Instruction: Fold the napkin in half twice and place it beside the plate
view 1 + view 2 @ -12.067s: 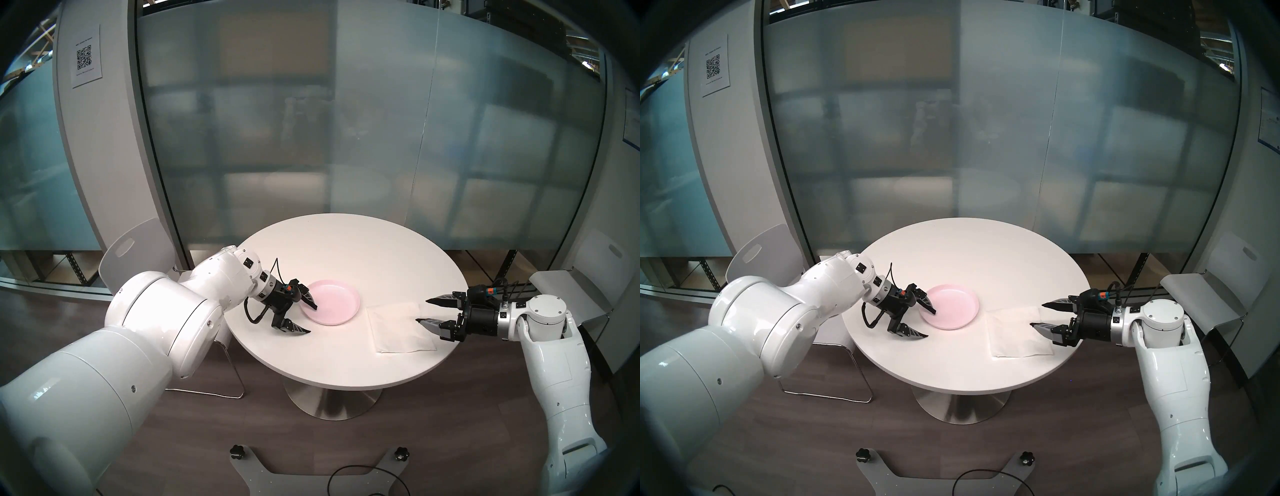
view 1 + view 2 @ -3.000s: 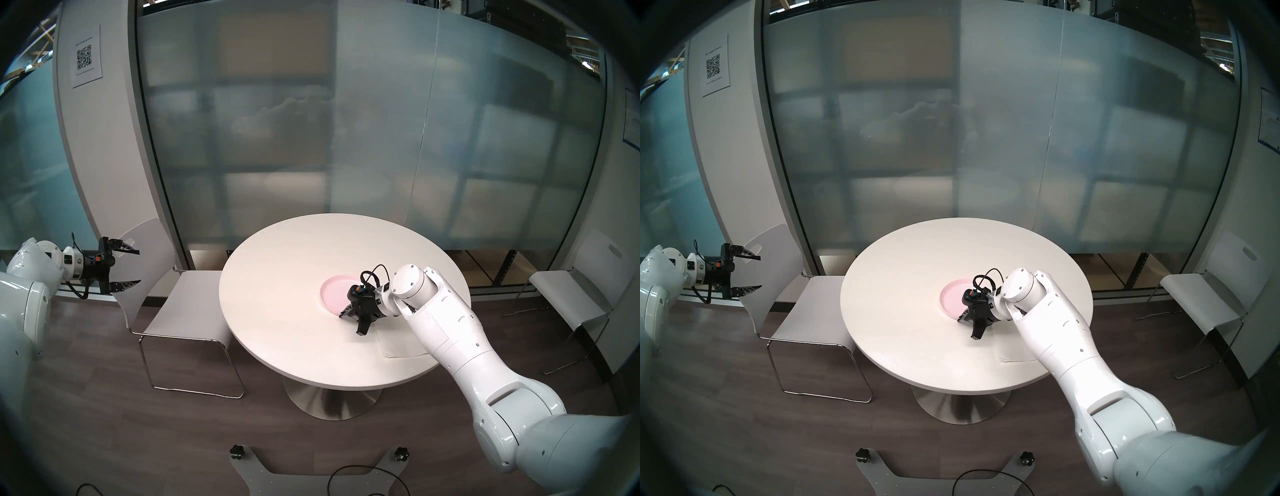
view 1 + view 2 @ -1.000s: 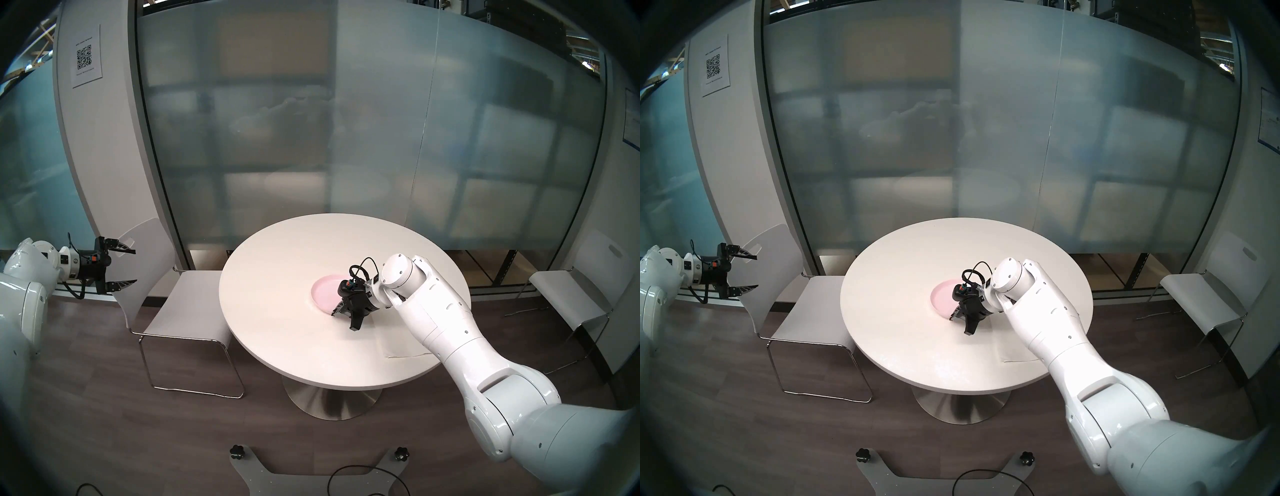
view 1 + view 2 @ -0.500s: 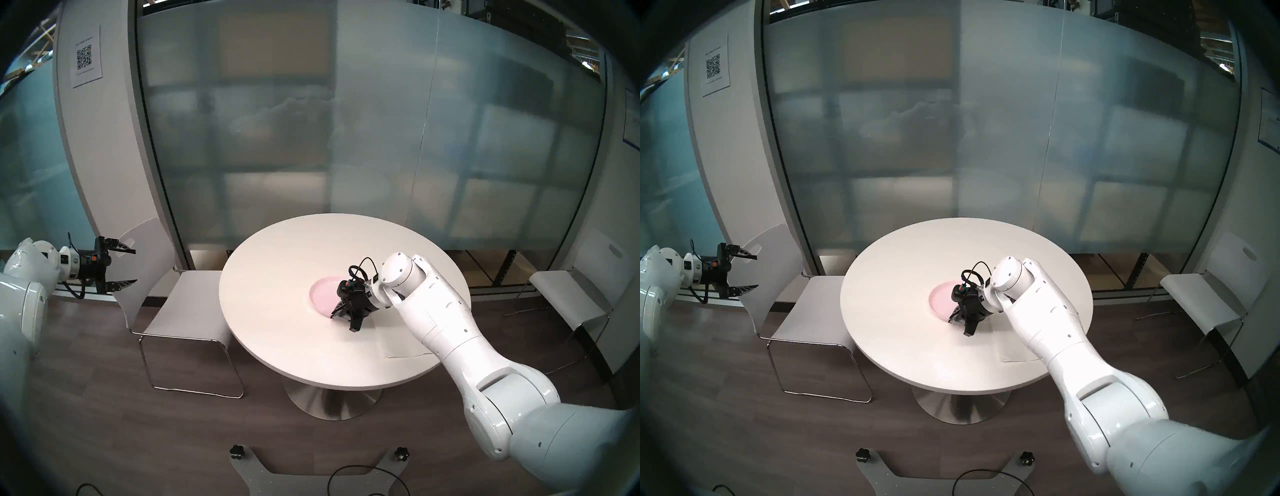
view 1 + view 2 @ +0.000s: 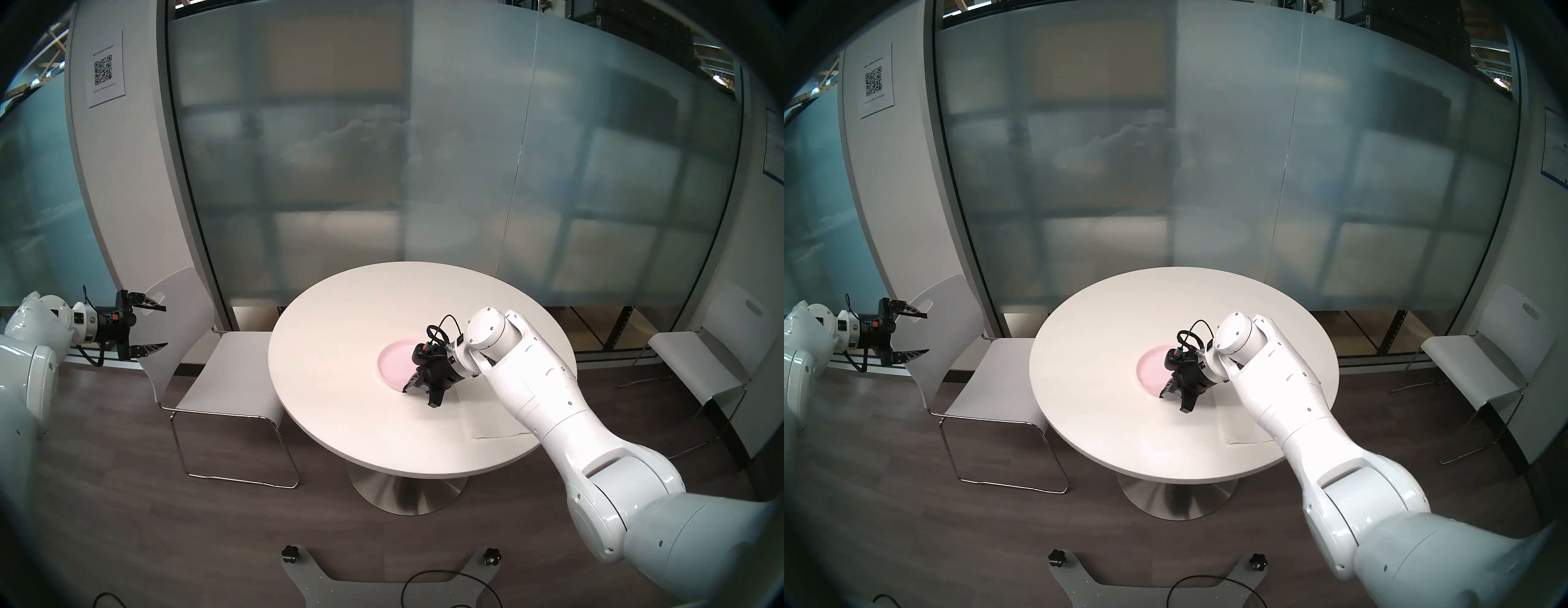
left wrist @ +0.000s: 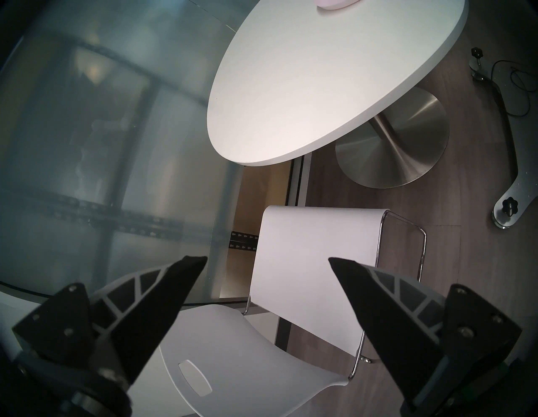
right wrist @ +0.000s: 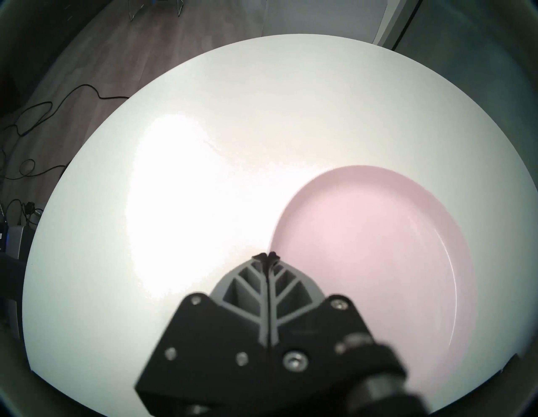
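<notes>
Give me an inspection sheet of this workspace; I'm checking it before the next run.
Surface: round white table.
Job's things: pink plate near centre; napkin flat near the edge, partly under the right arm.
Clutter: nothing seen.
Hands: left hand open, off the table; right hand fingers together at the plate's rim.
Cables: black cable on the floor.
Surroundings: white chairs, frosted glass wall.

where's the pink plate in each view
Head stereo left: pink plate at table centre, its right part behind the right pincer.
Head stereo right: same spot.
Left wrist: only a sliver at the top edge.
Right wrist: lower right.
Shared landmark: the round white table.
</notes>
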`<act>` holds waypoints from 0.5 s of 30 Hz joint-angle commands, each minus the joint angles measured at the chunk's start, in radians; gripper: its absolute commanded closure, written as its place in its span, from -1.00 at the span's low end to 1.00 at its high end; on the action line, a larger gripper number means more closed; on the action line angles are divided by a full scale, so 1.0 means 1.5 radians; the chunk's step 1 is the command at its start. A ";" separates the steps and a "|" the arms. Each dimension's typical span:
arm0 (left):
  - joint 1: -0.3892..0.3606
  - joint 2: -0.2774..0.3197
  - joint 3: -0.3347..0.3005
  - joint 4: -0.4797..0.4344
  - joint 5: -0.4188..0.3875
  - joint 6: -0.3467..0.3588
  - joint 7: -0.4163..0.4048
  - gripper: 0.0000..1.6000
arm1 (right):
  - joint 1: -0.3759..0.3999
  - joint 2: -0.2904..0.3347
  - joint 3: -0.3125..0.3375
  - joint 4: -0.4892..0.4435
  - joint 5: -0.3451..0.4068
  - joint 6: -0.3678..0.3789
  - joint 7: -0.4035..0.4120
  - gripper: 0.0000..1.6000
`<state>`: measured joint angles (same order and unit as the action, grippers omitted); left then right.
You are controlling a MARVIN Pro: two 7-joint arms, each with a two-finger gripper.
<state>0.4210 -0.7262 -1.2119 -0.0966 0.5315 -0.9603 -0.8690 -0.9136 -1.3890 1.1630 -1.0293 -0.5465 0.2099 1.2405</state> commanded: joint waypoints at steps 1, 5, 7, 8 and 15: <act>-0.011 0.004 -0.001 -0.008 -0.004 0.000 -0.029 -1.00 | 0.016 -0.008 0.003 -0.003 0.005 0.001 0.009 1.00; -0.011 0.003 -0.001 -0.008 -0.004 0.000 -0.029 -1.00 | 0.018 -0.008 0.004 -0.001 0.005 0.001 0.016 0.92; -0.011 0.003 -0.002 -0.008 -0.004 0.000 -0.029 -1.00 | 0.018 -0.008 0.005 0.001 0.005 0.001 0.020 0.93; -0.011 0.003 -0.002 -0.009 -0.004 0.000 -0.029 -1.00 | 0.018 -0.008 0.005 0.002 0.005 0.001 0.021 0.93; -0.012 0.004 -0.002 -0.009 -0.004 0.000 -0.029 -1.00 | 0.018 -0.009 0.008 0.007 0.005 0.001 0.034 1.00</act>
<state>0.4209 -0.7262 -1.2129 -0.0969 0.5315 -0.9603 -0.8689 -0.9073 -1.3924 1.1716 -1.0178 -0.5460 0.2100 1.2795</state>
